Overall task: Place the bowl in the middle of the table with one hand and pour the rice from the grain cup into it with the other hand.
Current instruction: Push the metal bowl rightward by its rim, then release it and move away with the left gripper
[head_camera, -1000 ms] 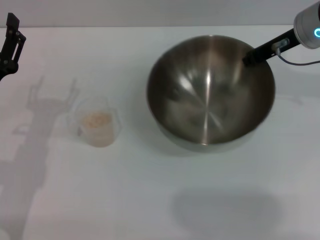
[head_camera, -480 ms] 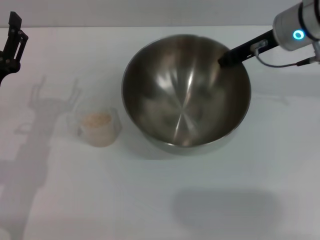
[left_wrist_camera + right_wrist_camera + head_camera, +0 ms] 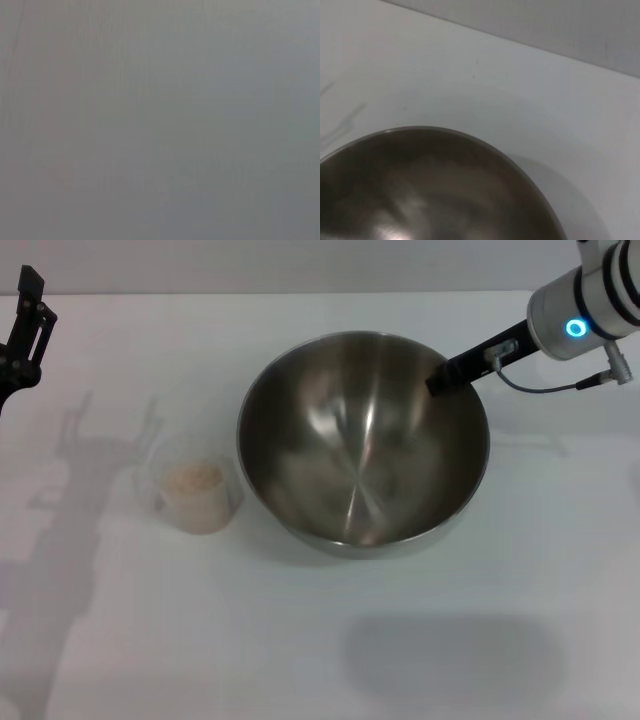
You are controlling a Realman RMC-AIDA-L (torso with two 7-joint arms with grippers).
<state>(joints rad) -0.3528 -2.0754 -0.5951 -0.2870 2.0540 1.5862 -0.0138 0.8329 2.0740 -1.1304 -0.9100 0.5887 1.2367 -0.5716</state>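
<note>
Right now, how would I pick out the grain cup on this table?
Start at the big steel bowl mid-table. Just to its left stands the grain cup, apart from it. It is small, clear plastic, with pale rice inside.

A flat grey wall runs as a narrow band across the far side of the head view. The right wrist view shows this wall as a slanted grey strip. 2 shadows show in the head view — a spindly, branching shadow at the left, and a soft rounded shadow patch near the front. The left wrist view shows only a plain grey surface.
</note>
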